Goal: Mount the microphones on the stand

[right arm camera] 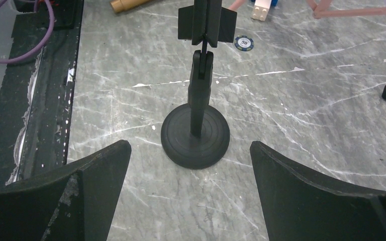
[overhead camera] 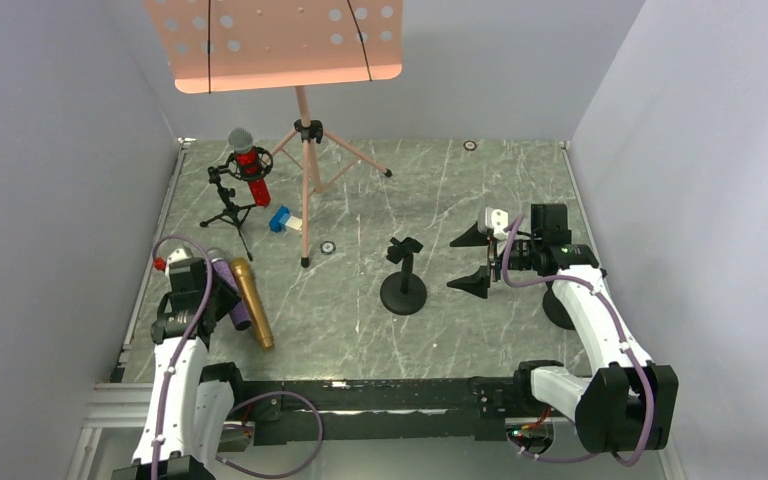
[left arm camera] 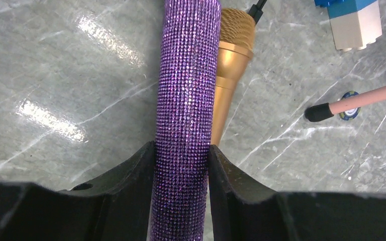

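My left gripper (overhead camera: 222, 297) is shut on the glittery purple microphone (overhead camera: 231, 294), its fingers clamped on the barrel (left arm camera: 185, 125) at the table's near left. The gold microphone (overhead camera: 251, 301) lies flat on the table just below it. The red microphone (overhead camera: 250, 165) sits in the clip of a small black tripod stand (overhead camera: 228, 205) at the back left. An empty black round-base desk stand (overhead camera: 403, 278) stands mid-table; it fills the right wrist view (right arm camera: 196, 135). My right gripper (overhead camera: 472, 260) is open and empty, just right of that stand.
A pink music stand (overhead camera: 305, 150) with tripod legs stands at the back; one rubber foot (left arm camera: 317, 112) is near the microphones. A blue-and-white block (overhead camera: 283, 220) and a poker chip (overhead camera: 327, 247) lie by its legs. Grey walls enclose the table on three sides.
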Available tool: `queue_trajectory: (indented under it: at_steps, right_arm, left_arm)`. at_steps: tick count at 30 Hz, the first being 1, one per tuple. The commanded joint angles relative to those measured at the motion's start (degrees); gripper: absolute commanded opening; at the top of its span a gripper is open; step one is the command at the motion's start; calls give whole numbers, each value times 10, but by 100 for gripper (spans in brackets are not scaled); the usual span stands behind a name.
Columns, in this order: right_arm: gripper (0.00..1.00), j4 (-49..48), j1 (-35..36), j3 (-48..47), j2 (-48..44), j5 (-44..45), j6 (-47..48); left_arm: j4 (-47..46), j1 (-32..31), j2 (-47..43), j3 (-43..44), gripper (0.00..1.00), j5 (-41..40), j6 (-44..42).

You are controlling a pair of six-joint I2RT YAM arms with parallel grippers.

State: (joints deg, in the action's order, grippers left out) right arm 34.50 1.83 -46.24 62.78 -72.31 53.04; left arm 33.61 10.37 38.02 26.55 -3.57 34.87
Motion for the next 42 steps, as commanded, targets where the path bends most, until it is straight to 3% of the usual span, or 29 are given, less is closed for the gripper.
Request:
queue_trajectory:
  at_steps: [1,6,18,21,23,25,28,34,36,39,42]
  right_arm:
    - [95,0,-4,-22,1,-25,24]
    - [95,11,-4,-25,7,-28,36]
    - [95,29,-4,-29,13,-31,54]
    - [95,38,-4,-31,16,-32,63]
    - [95,45,-4,-34,17,-33,69]
    - [95,50,-4,-35,18,-34,74]
    - [95,52,-5,-35,18,-35,76]
    - [96,54,-5,-35,13,-36,79]
    - [96,54,-6,-34,12,-35,80]
    - [96,53,-8,-33,8,-36,81]
    - [96,52,-10,-32,7,-37,80]
  left_arm:
    - [-28,2,-19,7,0,29,21]
    - [-18,2,-8,4,0,30,21]
    - [-127,2,134,-53,3,40,42]
    - [-138,2,173,-54,14,38,30]
    - [-139,2,194,-51,37,37,29]
    - [-138,0,212,-42,53,37,26]
    - [-113,-6,251,-17,58,1,36]
    - [-29,-42,371,59,54,-76,64]
    - [-18,-56,388,73,46,-90,67]
    - [-17,-66,368,81,15,-91,60]
    - [8,-70,306,93,7,-118,49]
